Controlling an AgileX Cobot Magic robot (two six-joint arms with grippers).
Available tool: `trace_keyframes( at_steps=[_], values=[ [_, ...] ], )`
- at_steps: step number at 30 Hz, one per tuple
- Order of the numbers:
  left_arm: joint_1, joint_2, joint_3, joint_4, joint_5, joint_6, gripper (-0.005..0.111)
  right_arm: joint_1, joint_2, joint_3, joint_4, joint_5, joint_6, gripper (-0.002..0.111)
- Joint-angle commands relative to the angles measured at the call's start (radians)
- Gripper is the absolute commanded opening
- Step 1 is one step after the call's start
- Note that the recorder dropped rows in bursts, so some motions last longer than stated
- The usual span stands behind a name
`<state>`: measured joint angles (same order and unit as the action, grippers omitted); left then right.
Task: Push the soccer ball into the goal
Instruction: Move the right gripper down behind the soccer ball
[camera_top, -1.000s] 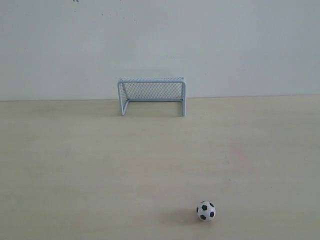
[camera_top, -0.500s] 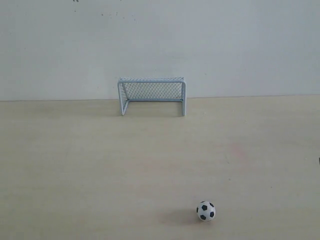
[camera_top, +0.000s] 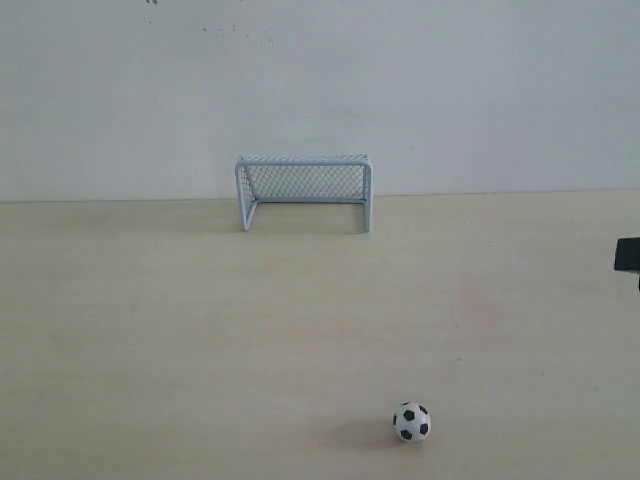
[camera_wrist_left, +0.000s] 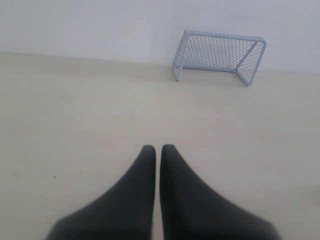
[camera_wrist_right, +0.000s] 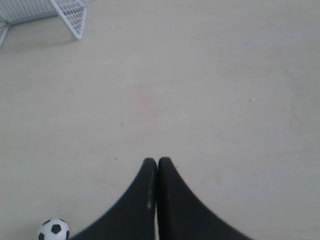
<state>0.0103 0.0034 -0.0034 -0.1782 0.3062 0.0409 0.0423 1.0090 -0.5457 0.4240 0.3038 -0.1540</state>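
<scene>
I read the right gripper (camera_wrist_right: 157, 162) with its fingers pressed together, pinching nothing, above the table (camera_top: 150, 330). The left gripper (camera_wrist_left: 158, 149) is likewise closed on nothing. The soccer ball (camera_top: 412, 421), white with black pentagon patches, rests on the table, well apart from the goal (camera_top: 304, 190). The goal, a pale frame with mesh netting, stands by the wall (camera_top: 450, 90); the ball lies outside it.

A pale wooden tabletop (camera_top: 150, 330) meets a plain white wall (camera_top: 450, 90).
</scene>
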Motion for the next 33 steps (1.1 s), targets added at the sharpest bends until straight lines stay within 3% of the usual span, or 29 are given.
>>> trace_keyframes(
  at_steps=[1,6,11,15,21,27,33],
  values=[
    [0.003,-0.003,0.003,0.003,-0.003,0.005,0.004,-0.002,0.001,-0.008,0.056,-0.04,-0.045,0.0],
    [0.003,-0.003,0.003,0.003,-0.003,0.005,0.004,0.0,0.033,-0.083,0.058,0.117,-0.205,0.0],
    [0.003,-0.003,0.003,0.003,-0.003,0.005,0.004,0.0,0.156,-0.254,0.058,0.402,-0.428,0.0],
    [0.003,-0.003,0.003,0.003,-0.003,0.005,0.004,0.024,0.283,-0.358,0.058,0.505,-0.519,0.0],
    [0.003,-0.003,0.003,0.003,-0.003,0.005,0.004,0.211,0.486,-0.418,-0.002,0.591,-0.803,0.0],
    [0.003,-0.003,0.003,0.003,-0.003,0.005,0.004,0.409,0.625,-0.446,-0.319,0.62,-0.927,0.0],
    [0.003,-0.003,0.003,0.003,-0.003,0.005,0.004,0.442,0.658,-0.446,-0.347,0.639,-1.194,0.0]
  ],
)
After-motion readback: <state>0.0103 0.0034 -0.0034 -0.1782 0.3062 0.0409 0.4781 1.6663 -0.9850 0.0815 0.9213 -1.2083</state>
